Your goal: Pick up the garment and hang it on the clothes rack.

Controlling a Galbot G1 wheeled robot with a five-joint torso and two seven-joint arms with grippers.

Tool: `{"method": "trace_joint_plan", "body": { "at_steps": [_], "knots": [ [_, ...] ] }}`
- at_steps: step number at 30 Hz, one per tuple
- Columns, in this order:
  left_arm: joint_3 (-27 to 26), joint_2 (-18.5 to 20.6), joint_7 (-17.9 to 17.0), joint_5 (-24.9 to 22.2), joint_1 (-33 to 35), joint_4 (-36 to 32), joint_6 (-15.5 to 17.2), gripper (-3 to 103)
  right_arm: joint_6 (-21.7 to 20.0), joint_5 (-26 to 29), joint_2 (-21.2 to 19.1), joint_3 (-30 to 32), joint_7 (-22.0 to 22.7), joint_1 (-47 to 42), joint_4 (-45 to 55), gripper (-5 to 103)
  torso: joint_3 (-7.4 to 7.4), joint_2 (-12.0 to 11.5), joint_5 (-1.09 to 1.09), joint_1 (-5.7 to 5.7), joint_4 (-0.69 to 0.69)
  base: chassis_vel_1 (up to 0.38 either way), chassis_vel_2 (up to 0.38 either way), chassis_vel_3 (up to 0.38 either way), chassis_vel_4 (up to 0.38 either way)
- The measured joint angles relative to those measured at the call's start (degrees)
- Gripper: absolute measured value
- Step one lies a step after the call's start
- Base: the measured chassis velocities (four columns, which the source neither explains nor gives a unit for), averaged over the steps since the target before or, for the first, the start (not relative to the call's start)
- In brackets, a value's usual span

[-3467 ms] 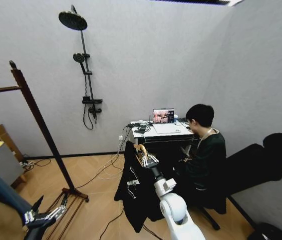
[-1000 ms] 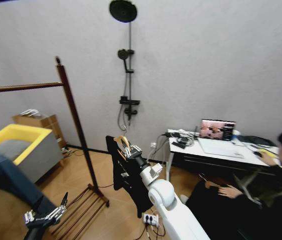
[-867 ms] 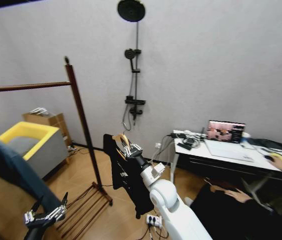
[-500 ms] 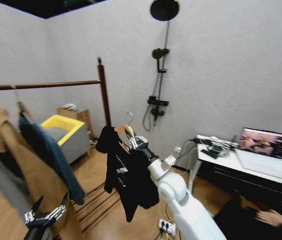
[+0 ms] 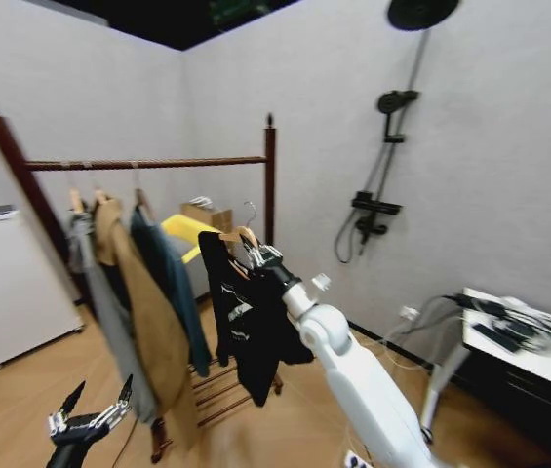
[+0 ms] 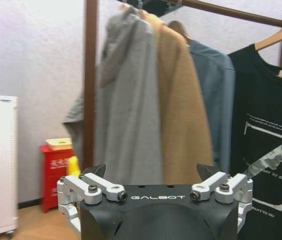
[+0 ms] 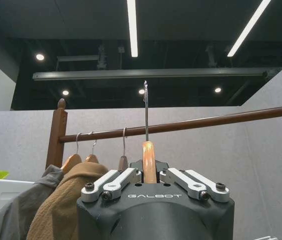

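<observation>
On both wrist housings: "GALBOT".

Mock bathroom test room; wall shower, cabled desk (dark open ceiling).

My right claw is raised in front of me, clamped on the light wooden hanger that carries the black garment, whose cloth hangs free below. The clothes rack stands just behind it, its rail bearing a grey hooded top, a long tan coat and a dark teal-blue jacket side by side. My left claw is held level well above the floor, fingers spread, holding nothing.
</observation>
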Motion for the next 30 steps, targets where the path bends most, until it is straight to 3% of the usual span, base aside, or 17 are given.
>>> {"method": "trace_joint_plan", "body": {
  "at_steps": [9,16,27,30],
  "knots": [
    [0.0,0.0,0.0,0.0,0.0,0.0,0.0,100,-0.8,-9.6,2.5,3.5,1.0,0.1,-0.7,10,1.16,2.3,0.0,1.12,0.01,0.111,0.114,0.106,0.112],
    [0.0,0.0,0.0,0.0,0.0,0.0,0.0,100,-1.9,-12.3,2.4,8.5,1.4,0.5,0.3,10,1.5,2.9,0.02,1.41,-0.04,0.034,0.045,0.045,0.031],
    [0.0,0.0,0.0,0.0,0.0,0.0,0.0,100,-3.9,-10.3,2.1,9.5,1.6,5.1,-1.9,10,2.03,4.0,0.01,1.92,-0.04,0.0,0.0,0.0,0.0],
    [0.0,0.0,0.0,0.0,0.0,0.0,0.0,100,-5.4,-8.3,2.9,8.2,1.7,9.2,-4.8,10,3.02,6.0,0.0,2.81,-0.04,0.0,0.0,0.0,0.0]
  ]
}}
